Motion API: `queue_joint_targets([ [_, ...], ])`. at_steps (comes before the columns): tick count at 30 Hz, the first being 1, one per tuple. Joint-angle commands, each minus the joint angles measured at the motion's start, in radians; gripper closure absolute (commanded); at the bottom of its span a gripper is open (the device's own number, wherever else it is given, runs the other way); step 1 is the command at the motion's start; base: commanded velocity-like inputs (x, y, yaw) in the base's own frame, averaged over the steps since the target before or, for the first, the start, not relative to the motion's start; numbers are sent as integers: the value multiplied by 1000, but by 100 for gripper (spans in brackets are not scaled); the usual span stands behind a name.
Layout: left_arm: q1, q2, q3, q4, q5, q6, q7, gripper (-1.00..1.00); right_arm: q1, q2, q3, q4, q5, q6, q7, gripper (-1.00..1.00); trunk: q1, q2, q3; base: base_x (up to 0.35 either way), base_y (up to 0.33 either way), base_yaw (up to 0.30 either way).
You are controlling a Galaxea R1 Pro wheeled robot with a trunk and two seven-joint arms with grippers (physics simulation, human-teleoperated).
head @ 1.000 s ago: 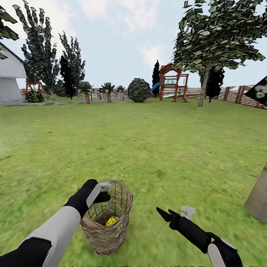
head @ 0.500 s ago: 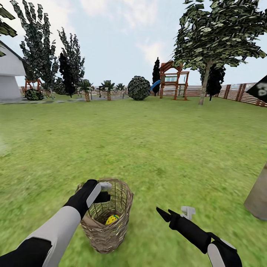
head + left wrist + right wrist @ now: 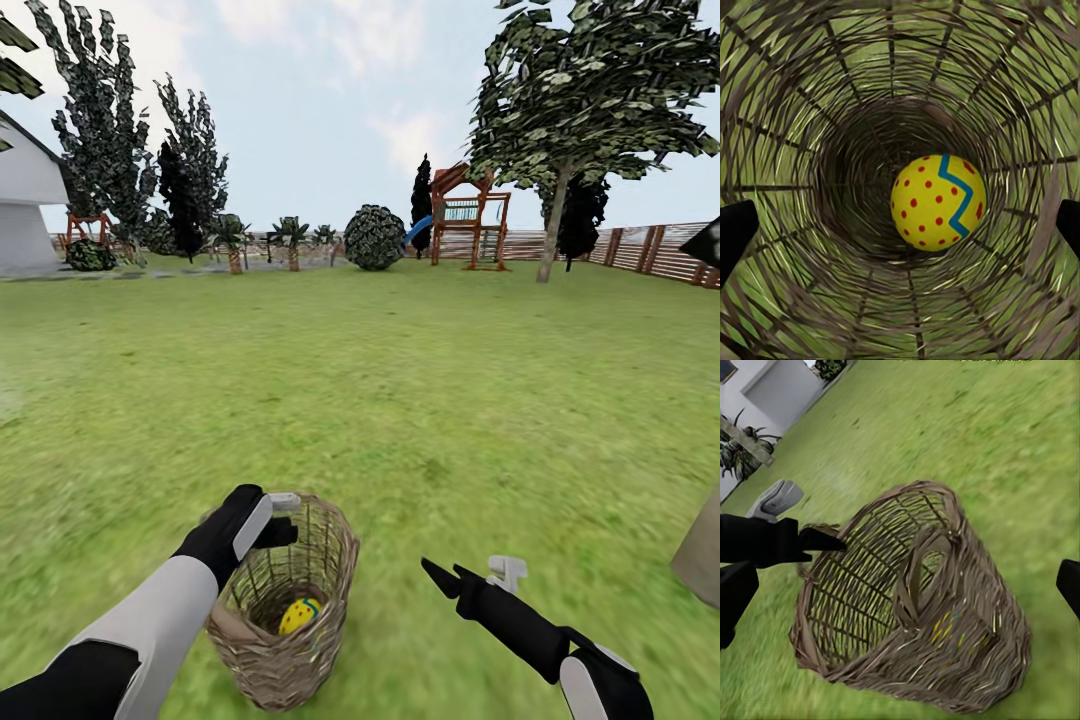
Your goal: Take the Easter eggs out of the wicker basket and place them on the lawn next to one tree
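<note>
The wicker basket (image 3: 283, 610) stands on the lawn (image 3: 400, 400) just in front of me. One Easter egg (image 3: 300, 615), yellow with red dots and a blue zigzag, lies at its bottom. My left gripper (image 3: 280, 530) hovers over the basket's mouth, open and empty. The left wrist view looks straight down the basket (image 3: 832, 112) at the egg (image 3: 937, 201), with the left gripper (image 3: 900, 225) spread wide. My right gripper (image 3: 440, 577) hangs open to the right of the basket. Its wrist view shows the basket (image 3: 945, 637) from the side, between the right gripper (image 3: 900, 592) fingers.
A pale grey tree trunk (image 3: 702, 550) rises from the grass at the right edge, close by. A second pale-trunked tree (image 3: 550, 235) stands far off by the wooden fence (image 3: 650, 255). A playset (image 3: 467, 225), a round bush (image 3: 374, 240) and a white house (image 3: 25, 215) line the background.
The whole view has shifted a little: the basket and the near trunk sit lower in the picture. More of the basket's inside shows. Both arms keep their pose.
</note>
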Motion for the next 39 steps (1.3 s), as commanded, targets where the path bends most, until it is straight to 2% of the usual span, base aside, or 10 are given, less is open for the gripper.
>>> queue_joint_targets([
  [1, -1, 1, -5, -1, 10, 3, 9, -100, -1, 0, -1, -1, -6, 7, 2, -100, 0, 0, -1, 157, -32, 0],
  [26, -1, 1, -3, -1, 13, 4, 9, -100, -1, 0, -3, -1, -7, 7, 3, -100, 0, 0, -1, 96, -14, 0],
  [39, -1, 1, -3, -2, 12, 7, 9, -100, -1, 0, -3, 0, -7, 7, 2, -100, 0, 0, -1, 15, 0, 0],
])
